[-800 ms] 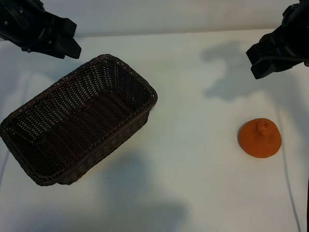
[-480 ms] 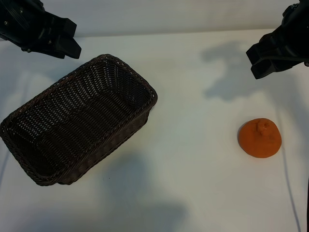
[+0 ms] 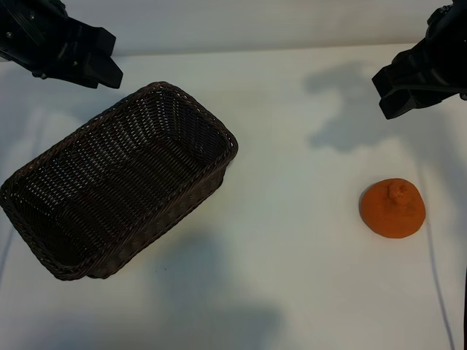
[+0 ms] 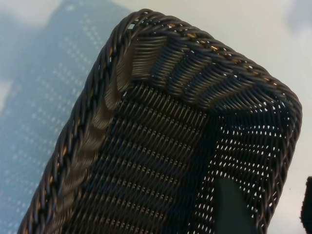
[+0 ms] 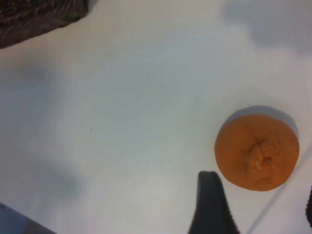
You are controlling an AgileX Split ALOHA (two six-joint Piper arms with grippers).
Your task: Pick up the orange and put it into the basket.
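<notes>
Orange (image 3: 392, 208) fruit is sitting alone on the white table (image 3: 292, 240), toward the near right side of the overhead view, knob facing up. Nothing is touching it. The right claw (image 3: 408, 86) is hanging in the air beyond the orange, toward the far right corner, so the fruit is lying nearer the viewer than the claw and almost directly in line with it. Its fingers are standing apart and holding nothing. The right arm is clearly the closer one; my judgement is that it will need to reach out and down over the fruit.

Well apart to the left, the dark wicker basket (image 3: 117, 182) is lying empty on the table, its long axis running diagonally from near left to far right. The left claw (image 3: 80, 62) is hovering just beyond the basket's far corner, fingers apart and empty.

The right wrist view is showing the orange (image 5: 257, 151) from above, just beside one dark finger (image 5: 210, 204), with a corner of the basket (image 5: 39, 14) far off. The left wrist view is showing only the basket's woven inside and braided rim (image 4: 195, 36), not the orange.
</notes>
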